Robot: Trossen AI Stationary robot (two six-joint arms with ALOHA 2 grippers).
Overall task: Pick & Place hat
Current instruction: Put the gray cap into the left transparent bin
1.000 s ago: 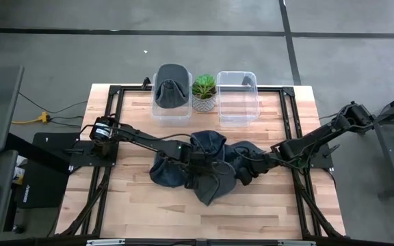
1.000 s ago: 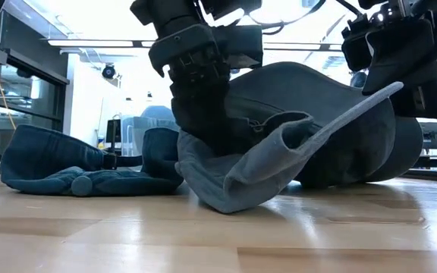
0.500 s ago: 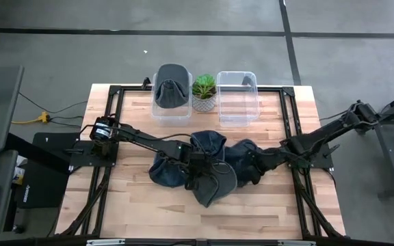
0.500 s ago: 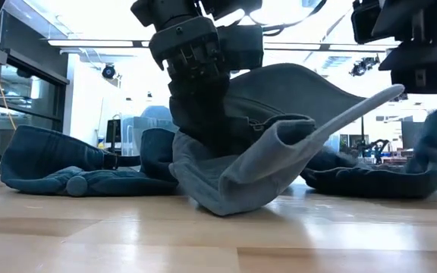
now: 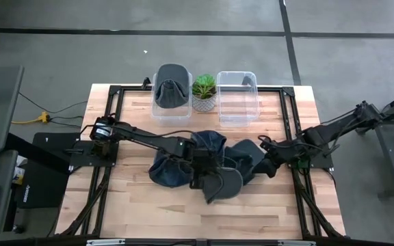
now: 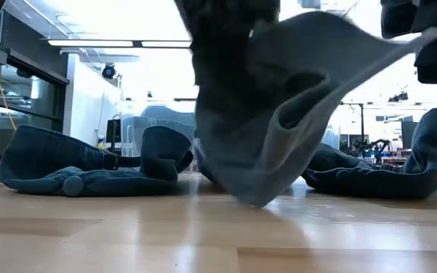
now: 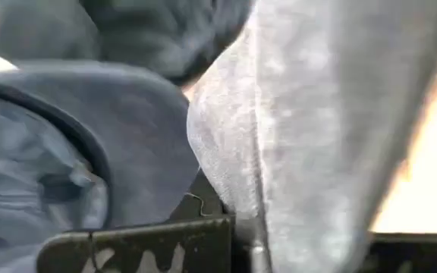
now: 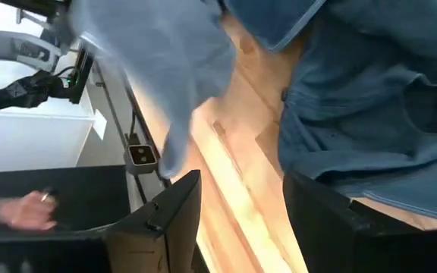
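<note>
Left gripper (image 5: 198, 172) jaws clamped on grey fabric cap (image 5: 223, 183), frame centre; right gripper (image 5: 269, 166) jaws apart beside blue denim hat (image 5: 248, 158).

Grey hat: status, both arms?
Left gripper shut on grey hat, lifted off table. Right gripper open, empty, beside blue hat. More blue hats piled close; one bin empty.

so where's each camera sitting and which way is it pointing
High view: above the table, straight down; both arms, left gripper holding the grey hat.
Low view: table height, level into the room; grey hat lifted.
Left wrist view: on the left wrist, pressed up to hat fabric.
Right wrist view: on the right wrist, past its open fingers over a blue hat.
All four share the grey hat.
</note>
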